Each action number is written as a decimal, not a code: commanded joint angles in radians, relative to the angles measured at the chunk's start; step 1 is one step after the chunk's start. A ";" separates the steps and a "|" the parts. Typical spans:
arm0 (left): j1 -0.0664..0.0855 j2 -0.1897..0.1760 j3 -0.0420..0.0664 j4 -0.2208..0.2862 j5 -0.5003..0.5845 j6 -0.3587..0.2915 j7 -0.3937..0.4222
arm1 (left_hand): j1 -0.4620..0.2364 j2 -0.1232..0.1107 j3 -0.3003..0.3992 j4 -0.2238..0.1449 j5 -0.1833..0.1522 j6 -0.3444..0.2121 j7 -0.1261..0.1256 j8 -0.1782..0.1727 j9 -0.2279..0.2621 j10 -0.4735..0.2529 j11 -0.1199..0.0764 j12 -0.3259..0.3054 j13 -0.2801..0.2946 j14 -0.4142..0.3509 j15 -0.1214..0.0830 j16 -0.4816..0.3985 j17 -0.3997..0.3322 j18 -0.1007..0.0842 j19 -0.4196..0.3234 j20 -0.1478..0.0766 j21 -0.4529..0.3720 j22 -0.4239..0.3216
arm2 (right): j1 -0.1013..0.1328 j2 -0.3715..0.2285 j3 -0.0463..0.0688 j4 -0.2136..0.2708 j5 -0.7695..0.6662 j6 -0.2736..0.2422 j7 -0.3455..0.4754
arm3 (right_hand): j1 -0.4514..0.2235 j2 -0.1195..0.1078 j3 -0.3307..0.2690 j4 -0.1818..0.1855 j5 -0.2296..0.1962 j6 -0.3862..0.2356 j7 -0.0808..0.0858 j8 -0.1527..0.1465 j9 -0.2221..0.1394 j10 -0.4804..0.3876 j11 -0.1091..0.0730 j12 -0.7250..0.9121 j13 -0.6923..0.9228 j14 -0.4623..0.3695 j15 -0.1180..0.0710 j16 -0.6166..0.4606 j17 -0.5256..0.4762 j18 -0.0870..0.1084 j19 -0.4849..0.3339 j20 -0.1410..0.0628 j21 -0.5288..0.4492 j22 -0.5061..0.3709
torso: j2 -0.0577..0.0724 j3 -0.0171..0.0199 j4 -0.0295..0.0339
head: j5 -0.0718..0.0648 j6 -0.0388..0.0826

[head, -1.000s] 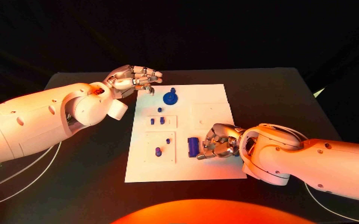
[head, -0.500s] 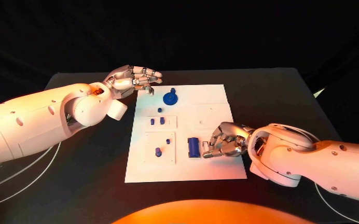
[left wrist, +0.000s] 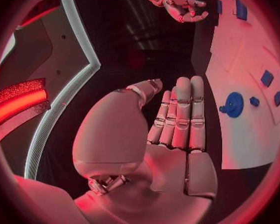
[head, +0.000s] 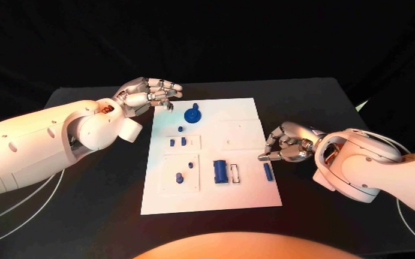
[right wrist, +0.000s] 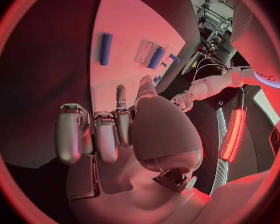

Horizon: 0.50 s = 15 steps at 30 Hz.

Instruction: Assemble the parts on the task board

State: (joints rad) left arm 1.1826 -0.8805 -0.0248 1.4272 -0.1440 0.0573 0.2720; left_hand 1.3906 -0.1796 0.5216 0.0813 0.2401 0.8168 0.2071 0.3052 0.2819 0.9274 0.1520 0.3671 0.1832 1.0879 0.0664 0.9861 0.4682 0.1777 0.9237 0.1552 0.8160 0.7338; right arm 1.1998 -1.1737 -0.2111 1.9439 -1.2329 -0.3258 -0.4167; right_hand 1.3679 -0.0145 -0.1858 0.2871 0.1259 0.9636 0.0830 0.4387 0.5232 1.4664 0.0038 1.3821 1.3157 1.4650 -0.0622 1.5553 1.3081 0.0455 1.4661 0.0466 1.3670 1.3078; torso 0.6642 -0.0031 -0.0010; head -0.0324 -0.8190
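The white task board (head: pixel 246 196) lies in the middle of the table. A blue disc with a knob (head: pixel 195 114) sits near its far edge, and several small blue parts (head: pixel 179 178) stand on its left side. A blue block (head: pixel 220 171) stands in a slot, and a blue bar (head: pixel 267 171) lies loose near the right edge. My right hand (head: pixel 289 142) hovers at the board's right edge just beyond the bar, fingers curled, holding nothing. My left hand (head: pixel 147 94) hangs over the far left corner, fingers loosely bent and empty. The left wrist view shows the disc (left wrist: pixel 233 104).
Black table (head: pixel 86 211) surrounds the board on all sides. A white cable (head: pixel 26 202) runs along the table's left side. In the right wrist view the bar (right wrist: pixel 105 48) and the block (right wrist: pixel 155 57) lie ahead on the board (right wrist: pixel 127 20).
My right hand has drawn back from the board's near middle to its right edge, and the blue bar now lies uncovered where it was. The left hand has barely moved.
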 commanded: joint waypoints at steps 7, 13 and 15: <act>0.000 0.004 0.001 0.004 0.001 0.011 0.022 | -0.002 0.001 -0.007 -0.001 0.000 -0.007 0.016 0.006 -0.002 -0.006 -0.001 0.005 0.001 -0.005 0.001 -0.006 -0.001 0.006 0.000 0.004 -0.006 -0.002 | -0.047 -0.046 -0.004 0.002 -0.139 0.001 -0.027 | -0.009 -0.004 0.007 0.005 -0.011 0.009 0.001 -0.003 -0.001 0.009 0.005 0.000 0.122 0.097 0.009 -0.005 0.223 -0.009 0.036 0.009 0.011 0.215 | 0.000 0.0007 -0.0001 | -0.012 0.000; 0.000 0.005 0.001 0.004 0.001 0.012 0.020 | -0.002 0.001 -0.007 -0.001 0.000 -0.007 0.016 0.006 -0.002 -0.006 -0.001 0.005 0.001 -0.005 0.001 -0.006 -0.001 0.006 0.000 0.004 -0.006 -0.002 | -0.071 -0.039 -0.006 -0.004 -0.154 0.015 -0.038 | -0.015 -0.009 0.010 0.004 -0.014 0.017 -0.002 0.000 0.000 0.009 0.004 -0.001 0.122 0.097 0.008 -0.005 0.223 -0.009 0.035 0.009 0.011 0.214 | 0.001 0.0005 0.0008 | -0.014 -0.002; 0.000 0.005 0.001 0.005 0.001 0.010 0.019 | -0.001 0.002 -0.006 -0.001 0.000 -0.007 0.016 0.007 -0.002 -0.006 -0.001 0.005 0.001 -0.005 0.001 -0.006 -0.001 0.006 0.000 0.004 -0.007 -0.002 | -0.080 -0.034 -0.006 -0.006 -0.156 0.018 -0.039 | -0.018 -0.011 0.011 0.004 -0.015 0.020 -0.003 0.001 0.001 0.008 0.003 -0.002 0.121 0.096 0.007 -0.005 0.222 -0.008 0.035 0.009 0.009 0.214 | 0.001 0.0010 0.0019 | -0.013 -0.004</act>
State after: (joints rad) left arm 1.1825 -0.8772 -0.0249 1.4288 -0.1440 0.0576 0.2780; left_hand 1.3906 -0.1796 0.5216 0.0813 0.2401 0.8168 0.2071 0.3090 0.2811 0.9274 0.1520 0.3679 0.1830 1.0879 0.0664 0.9861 0.4683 0.1777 0.9237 0.1552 0.8160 0.7331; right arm 1.1232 -1.2099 -0.2166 1.9381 -1.3486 -0.3259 -0.4443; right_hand 1.3593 -0.0230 -0.1802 0.2927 0.1139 0.9761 0.0780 0.4361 0.5232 1.4648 0.0056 1.3822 1.3150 1.4652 -0.0618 1.5553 1.3079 0.0455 1.4661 0.0466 1.3728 1.3076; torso 0.6652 -0.0028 -0.0005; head -0.0463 -0.8205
